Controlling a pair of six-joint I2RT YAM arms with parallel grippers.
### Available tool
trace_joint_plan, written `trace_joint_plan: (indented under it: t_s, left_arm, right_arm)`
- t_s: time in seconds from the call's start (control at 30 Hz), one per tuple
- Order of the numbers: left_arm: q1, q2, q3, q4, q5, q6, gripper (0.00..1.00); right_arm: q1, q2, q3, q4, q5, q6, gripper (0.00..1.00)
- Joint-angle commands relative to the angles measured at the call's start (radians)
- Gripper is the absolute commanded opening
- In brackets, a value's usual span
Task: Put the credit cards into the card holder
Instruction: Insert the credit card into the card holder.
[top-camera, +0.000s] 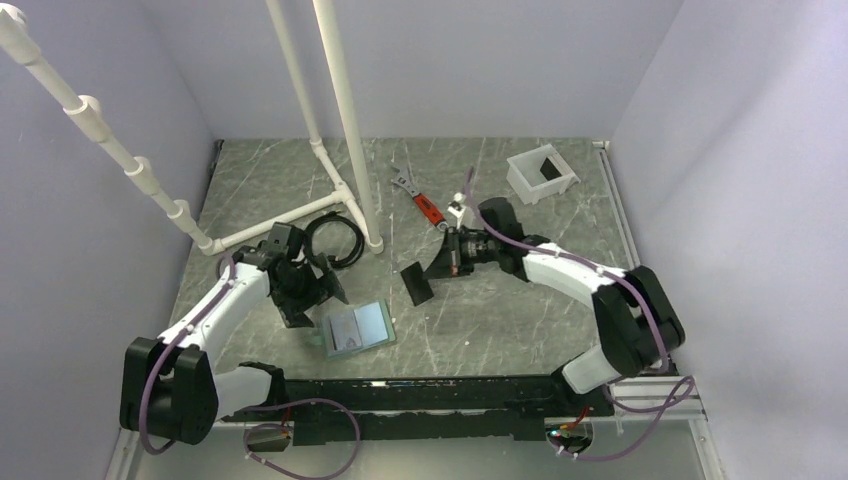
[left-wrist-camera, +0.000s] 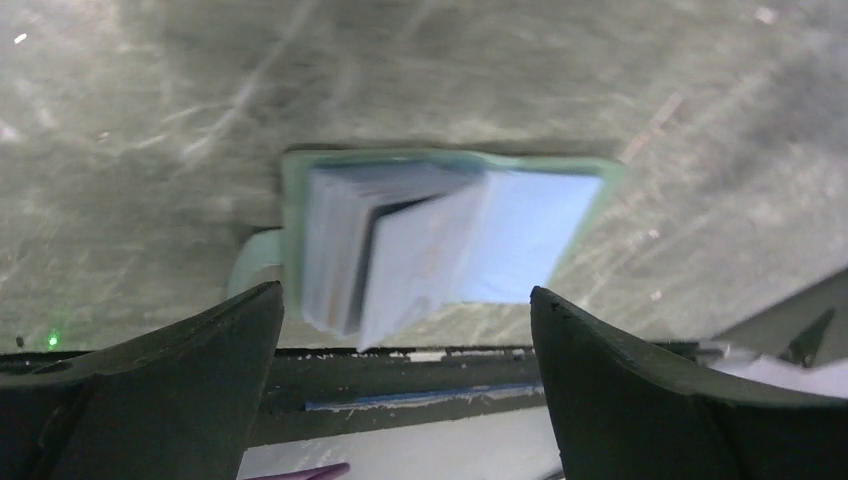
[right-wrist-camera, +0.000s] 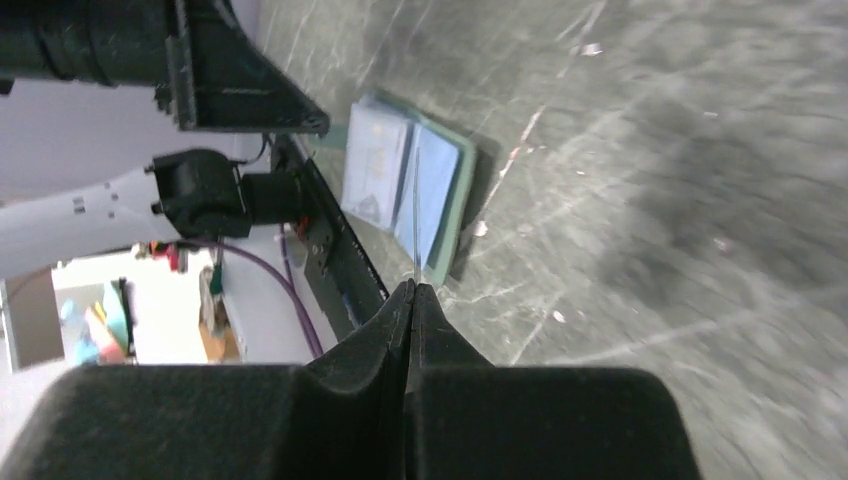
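The grey marbled counter carries the work items. The left tool is spread wide and holds nothing, just beside the far left corner of the card holder. The right tool is clamped tight on a thin dark card. The card holder lies open near the counter's near edge, closer to the left arm. A light blue card lies in the half toward the right arm.

The table is grey-green, veined with pale marble streaks. The card holder is mint green, its card light blue. Red-handled wrench, white tub, black cable coil, black jaws.
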Motion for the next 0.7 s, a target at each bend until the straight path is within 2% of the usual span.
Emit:
trace_joint_plan:
  t_s: [0.0, 0.2, 0.37, 0.47, 0.6, 0.67]
  left_arm:
    - [0.004, -0.008, -0.069, 0.001, -0.142, -0.141, 0.99]
    - [-0.003, -0.022, -0.183, 0.117, -0.102, -0.175, 0.97]
    - [-0.016, 0.002, -0.274, 0.243, -0.011, -0.145, 0.83]
    - [-0.035, 0.023, -0.3, 0.302, 0.029, -0.12, 0.69]
    - [-0.066, 0.051, -0.306, 0.365, 0.033, -0.077, 0.54]
    - [-0.081, 0.065, -0.291, 0.365, -0.001, -0.064, 0.53]
  right_arm:
    - [0.097, 0.091, 0.023, 0.201, -0.091, 0.018, 0.0]
    - [0.198, 0.205, 0.047, 0.322, -0.124, 0.068, 0.0]
    - [0.237, 0.287, 0.041, 0.41, -0.126, 0.098, 0.0]
    - [0.237, 0.319, 0.019, 0.458, -0.136, 0.11, 0.0]
    - [0.237, 0.343, 0.007, 0.452, -0.151, 0.091, 0.0]
    - [0.237, 0.343, 0.005, 0.426, -0.154, 0.069, 0.0]
